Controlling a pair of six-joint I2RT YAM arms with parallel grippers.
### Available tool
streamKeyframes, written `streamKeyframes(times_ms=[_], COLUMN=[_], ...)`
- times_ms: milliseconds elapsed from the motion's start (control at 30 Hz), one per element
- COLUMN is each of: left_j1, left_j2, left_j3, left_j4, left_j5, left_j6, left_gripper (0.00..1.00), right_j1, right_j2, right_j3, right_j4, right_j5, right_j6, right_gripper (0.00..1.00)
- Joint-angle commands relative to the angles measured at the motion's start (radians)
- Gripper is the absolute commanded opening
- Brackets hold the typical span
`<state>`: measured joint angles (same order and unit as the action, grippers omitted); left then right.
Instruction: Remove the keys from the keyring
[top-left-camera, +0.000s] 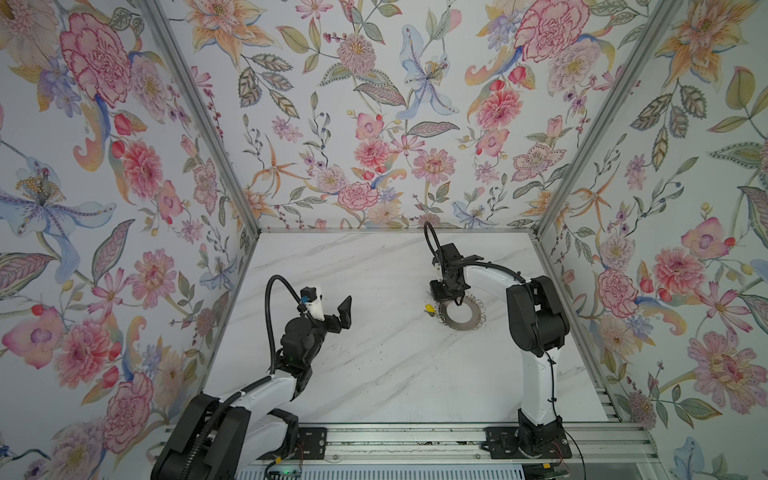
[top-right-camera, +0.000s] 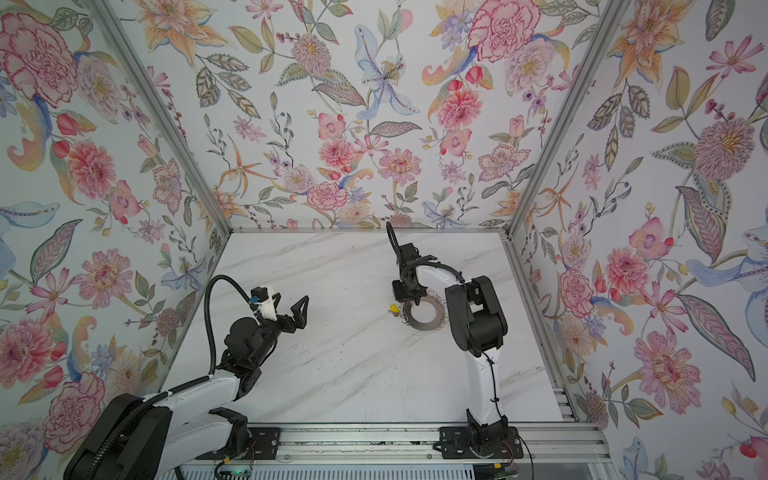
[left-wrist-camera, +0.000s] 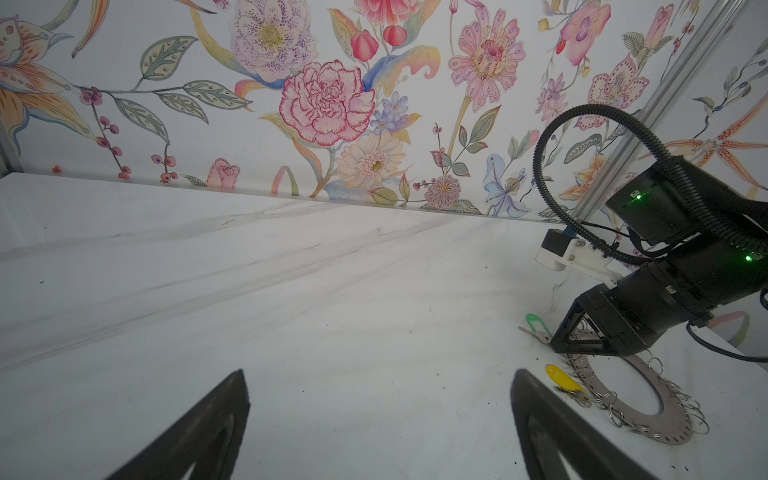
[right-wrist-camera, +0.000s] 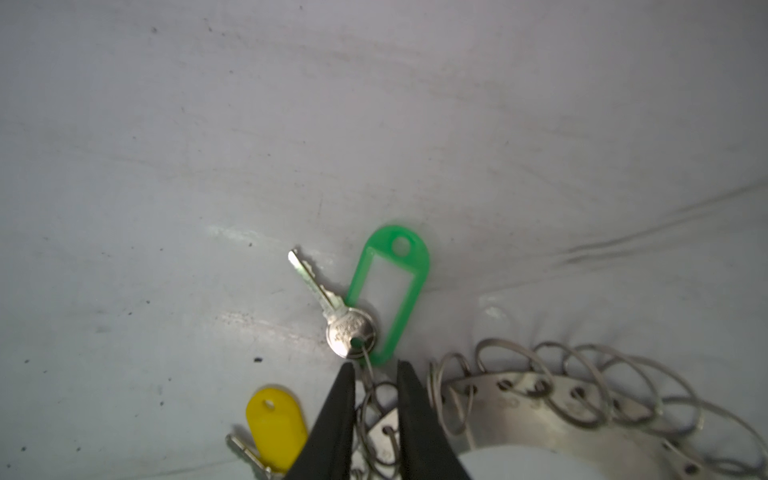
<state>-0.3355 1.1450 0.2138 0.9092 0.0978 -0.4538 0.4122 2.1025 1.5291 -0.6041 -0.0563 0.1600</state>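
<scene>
Two small silvery keys (right-wrist-camera: 332, 305) lie flat on the white, grey-veined table (top-left-camera: 374, 374) beside the keyring (top-left-camera: 461, 328) (top-right-camera: 424, 326). The keyring is a flat grey metal disc with a large round hole, its pierced rim fringed with thin wire loops (right-wrist-camera: 582, 374). In both top views it sits toward 2 o'clock from the table's middle. One key carries an oblong translucent green tag (right-wrist-camera: 388, 291); the other carries a smooth yellow tag (top-left-camera: 428, 308) (right-wrist-camera: 274, 419) at the disc's 9 o'clock. The right gripper (right-wrist-camera: 375, 365) stands over the rim near 11 o'clock. Its tapered black fingers are narrowly parted around a wire loop that leads to the green-tagged key's round head; whether they pinch it cannot be told. The left gripper (left-wrist-camera: 380, 376) is spread wide and holds nothing, well apart at the disc's 9 o'clock.
</scene>
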Motion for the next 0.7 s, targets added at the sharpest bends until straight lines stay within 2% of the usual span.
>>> streamKeyframes(times_ms=[0,200,667], left_j1=[-0.011,-0.010,-0.011], left_j2=[-0.006,-0.016,0.000], left_j3=[0.020,0.019,0.021], left_j4=[0.007,0.003,0.009], left_j5=[0.003,0.003,0.007], left_j6=[-0.005,-0.007,-0.010], left_gripper=[0.99,0.99,0.99], right_j1=[-0.002,-0.019,-0.003], right_j2=[-0.067,-0.095,-0.049], right_j3=[-0.008,-0.018,0.002], right_j4=[-0.047,-0.052,-0.055], right_j5=[0.035,0.033,0.004], right_j6=[-0.020,-0.023,-0.031], right_gripper=[0.21,0.21,0.20])
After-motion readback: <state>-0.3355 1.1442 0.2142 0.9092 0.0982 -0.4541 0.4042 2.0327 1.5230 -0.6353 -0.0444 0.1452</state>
